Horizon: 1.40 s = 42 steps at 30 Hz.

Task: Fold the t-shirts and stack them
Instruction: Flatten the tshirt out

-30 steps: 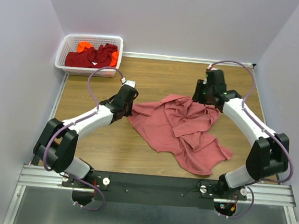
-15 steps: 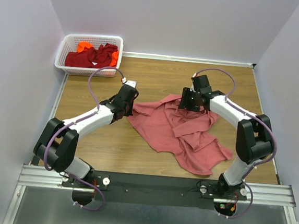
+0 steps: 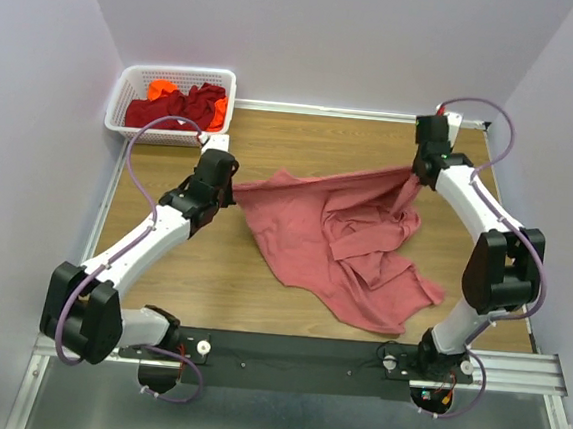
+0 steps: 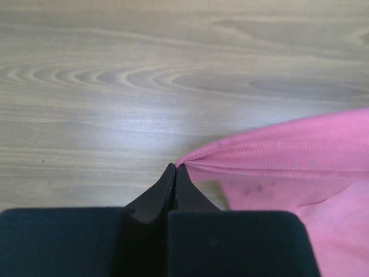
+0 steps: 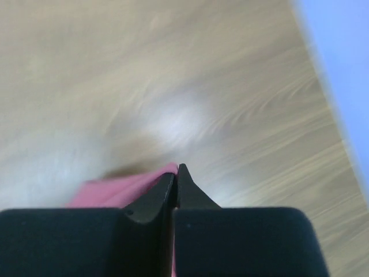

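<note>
The wooden bench (image 3: 303, 146) shows bare wood beyond both pincers up to the back wall, and more on the near side of the left pincer (image 3: 231, 182). The salmon-pink t-shirt (image 3: 335, 239) spans from that pincer to the right pincer (image 3: 418, 173). Its far edge is pulled into a nearly straight line between them, and the rest lies crumpled on the bench nearer than the right pincer. The white basket (image 3: 127, 85) sits beyond and left of the left pincer, well apart, holding a dark red t-shirt (image 3: 180, 108) and an orange t-shirt (image 3: 160, 89). The left pincer is clamped on the pink shirt's stitched hem, which runs off to its right. The right pincer is pinched together on a pink cloth corner, with the side wall close on its right.
</note>
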### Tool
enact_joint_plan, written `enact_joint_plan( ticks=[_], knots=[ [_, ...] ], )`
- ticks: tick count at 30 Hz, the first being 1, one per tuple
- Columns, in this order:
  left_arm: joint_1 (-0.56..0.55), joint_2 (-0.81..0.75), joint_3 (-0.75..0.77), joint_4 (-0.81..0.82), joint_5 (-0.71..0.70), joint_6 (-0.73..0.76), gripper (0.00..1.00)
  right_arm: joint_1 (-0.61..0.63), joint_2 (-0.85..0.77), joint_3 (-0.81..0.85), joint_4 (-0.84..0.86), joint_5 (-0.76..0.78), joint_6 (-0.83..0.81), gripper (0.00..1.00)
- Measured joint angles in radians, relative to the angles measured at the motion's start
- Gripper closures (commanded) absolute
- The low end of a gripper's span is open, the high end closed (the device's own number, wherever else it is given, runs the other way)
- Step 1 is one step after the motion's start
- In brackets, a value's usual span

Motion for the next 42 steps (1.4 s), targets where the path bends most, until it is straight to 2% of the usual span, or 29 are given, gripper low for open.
enact_joint_plan(
  ticks=[2,3,4,6,7,9,15,21,32,42],
  knots=[
    [-0.003,-0.011,0.015,0.009,0.016,0.002,1.00,-0.023,0.021,0.092,-0.002,0.052,-0.033,0.65],
    [-0.005,-0.010,0.026,0.011,0.017,0.008,1.00,-0.023,0.037,0.134,-0.004,0.076,-0.043,0.49],
    [-0.003,-0.007,0.031,0.013,0.018,0.010,1.00,-0.025,0.067,0.196,0.002,0.101,-0.056,0.42],
    [0.003,0.008,0.039,0.014,0.021,0.021,1.00,-0.026,0.116,0.272,0.023,0.131,-0.076,0.32],
    [0.006,0.018,0.041,0.014,0.021,0.024,1.00,-0.025,0.131,0.290,0.024,0.132,-0.075,0.30],
    [0.008,0.048,0.042,0.018,0.023,0.031,1.00,-0.027,0.148,0.300,0.021,0.121,-0.079,0.30],
    [0.011,0.137,0.043,0.032,0.034,0.043,1.00,-0.033,0.147,0.257,0.020,-0.040,-0.084,0.27],
    [0.033,0.166,0.043,0.046,0.040,0.047,1.00,-0.093,0.177,0.230,0.012,-0.262,-0.124,0.28],
    [0.053,0.175,0.043,0.053,0.062,0.046,1.00,-0.145,0.464,0.405,0.011,-0.553,-0.318,0.31],
    [0.055,0.192,0.043,0.050,0.074,0.045,1.00,-0.147,0.605,0.522,0.010,-0.615,-0.429,0.30]
  ],
)
